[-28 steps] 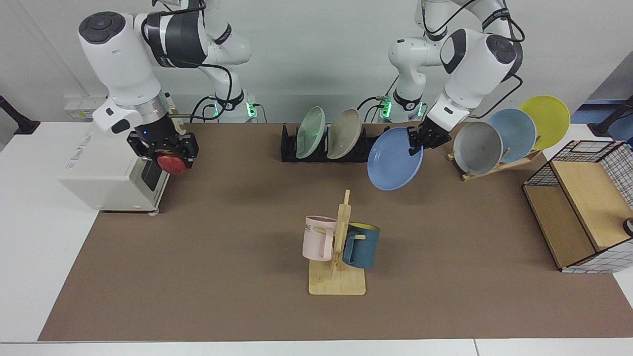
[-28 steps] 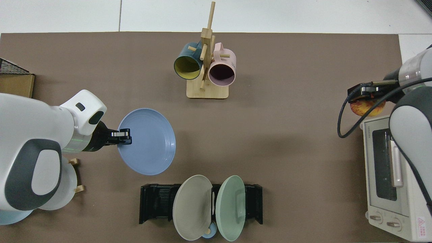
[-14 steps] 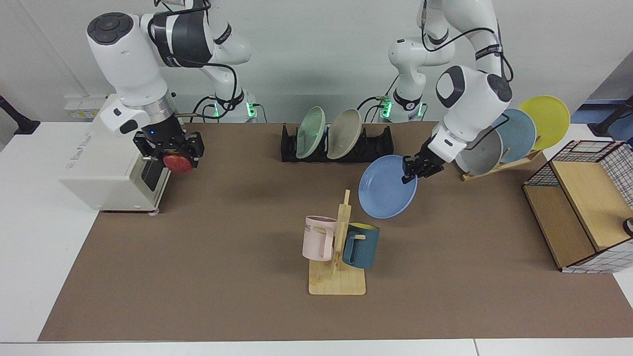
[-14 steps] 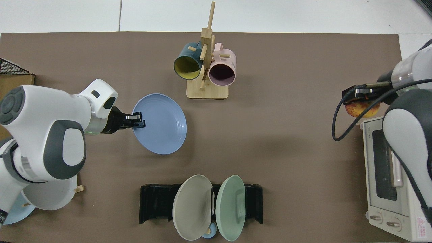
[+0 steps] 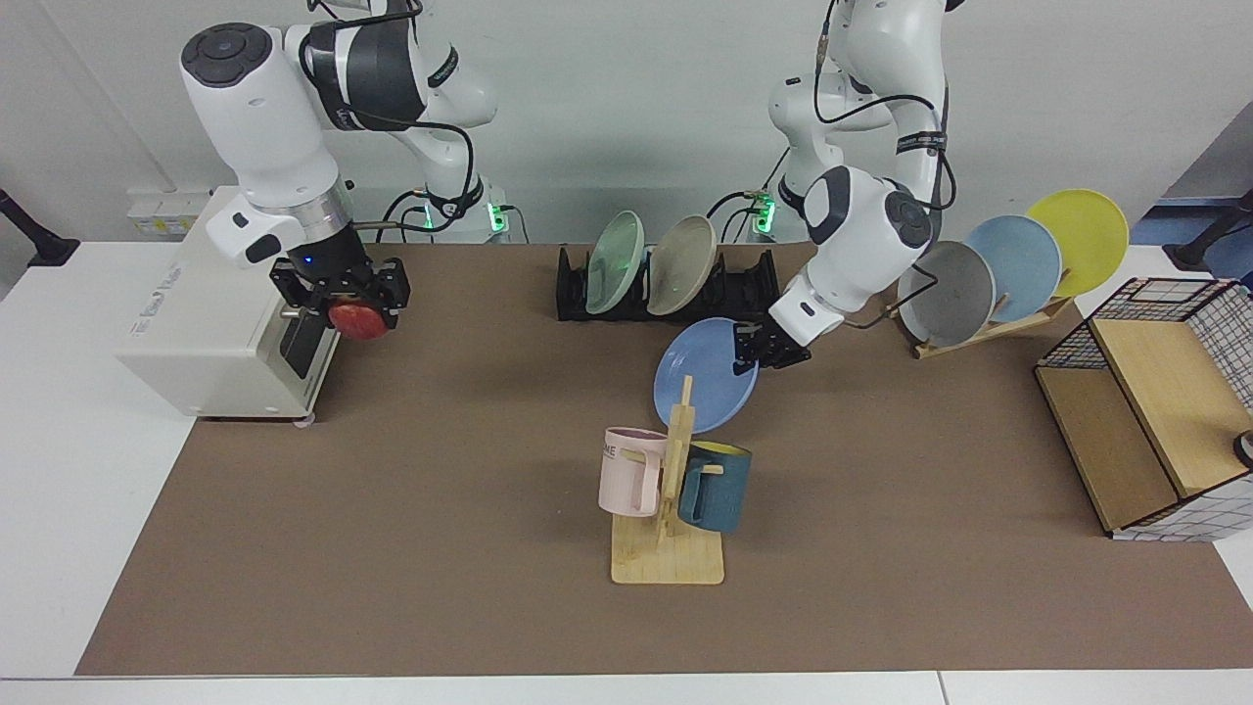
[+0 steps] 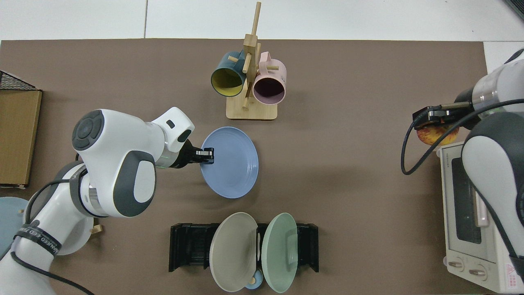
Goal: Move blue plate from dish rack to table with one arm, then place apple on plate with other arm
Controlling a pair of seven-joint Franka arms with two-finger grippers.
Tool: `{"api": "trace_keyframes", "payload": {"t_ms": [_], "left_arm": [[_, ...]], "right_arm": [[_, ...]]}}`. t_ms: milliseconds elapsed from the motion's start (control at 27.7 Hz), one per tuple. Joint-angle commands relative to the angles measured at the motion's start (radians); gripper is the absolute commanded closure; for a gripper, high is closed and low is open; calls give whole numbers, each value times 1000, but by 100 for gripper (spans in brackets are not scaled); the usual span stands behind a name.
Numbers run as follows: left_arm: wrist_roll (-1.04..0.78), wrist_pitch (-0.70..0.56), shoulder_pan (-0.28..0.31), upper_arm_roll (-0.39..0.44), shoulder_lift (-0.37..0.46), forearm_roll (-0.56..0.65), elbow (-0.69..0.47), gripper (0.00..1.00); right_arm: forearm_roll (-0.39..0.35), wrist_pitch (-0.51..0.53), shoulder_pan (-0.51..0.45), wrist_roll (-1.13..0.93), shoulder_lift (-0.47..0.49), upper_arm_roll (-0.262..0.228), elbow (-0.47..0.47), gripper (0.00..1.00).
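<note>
Carried further out since a second ago, away from the wooden plate rack (image 5: 979, 323) and toward mid-table: the blue plate (image 5: 700, 377), clear of the dish rack (image 5: 744, 289) and held tilted above the brown mat of the table (image 5: 440, 548), rim pinched at its 2 o'clock edge in the facing view by the left gripper (image 5: 759, 351). Seen from above, the same blue plate (image 6: 231, 164) nearly face-up, left gripper (image 6: 206, 155) clamped on the rim at 9 o'clock. Just at 12 o'clock of the plate in the top view, the mug tree (image 6: 250, 82) with a pink mug (image 6: 269, 84) and a teal mug (image 6: 227, 78); in the facing view its post overlapping the plate's lower edge. At 6 o'clock in the top view, the dish rack (image 6: 188, 246) keeping a beige plate (image 6: 233, 252) and a pale green plate (image 6: 280, 252) upright in its slots. Off at 3 o'clock of the blue plate in the facing view, grey (image 5: 945, 294), sky-blue (image 5: 1018, 264) and yellow (image 5: 1082, 240) plates leaning in the wooden rack. Far over at 9 o'clock, shifted slightly from before, the right gripper (image 5: 343, 299) closed on the apple (image 5: 358, 319), held up in the air just in front of the white toaster oven (image 5: 206, 333); from above, the apple (image 6: 434, 134) under the right gripper (image 6: 434, 116), beside the oven's corner.
</note>
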Motion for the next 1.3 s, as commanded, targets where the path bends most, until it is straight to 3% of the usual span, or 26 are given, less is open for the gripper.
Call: {"api": "trace_keyframes", "payload": {"t_ms": [0, 144, 361, 578, 903, 975, 1119, 1264], "left_arm": [[-38, 58, -14, -34, 7, -16, -20, 98], [-46, 147, -25, -60, 14, -18, -56, 89], [-49, 154, -28, -66, 15, -16, -65, 77], [-46, 154, -28, -66, 15, -10, -65, 50], [-71, 132, -31, -65, 0, 46, -62, 46], [-97, 91, -25, -59, -19, 117, -53, 40], [-126, -111, -13, -28, -86, 316, 9, 29], [-114, -318, -13, 30, -131, 373, 113, 20]], "right_arm": [[17, -11, 11, -6, -31, 1, -31, 100], [17, -11, 14, -6, -31, 1, -31, 100], [17, -8, 30, 1, -33, 1, -32, 100], [17, 3, 77, 65, -27, 3, -34, 100], [19, 45, 136, 136, -8, 3, -32, 100], [19, 58, 149, 147, 4, 3, -34, 100], [20, 91, 200, 205, 27, 3, -34, 100], [19, 100, 237, 240, 41, 3, -32, 100]]}}
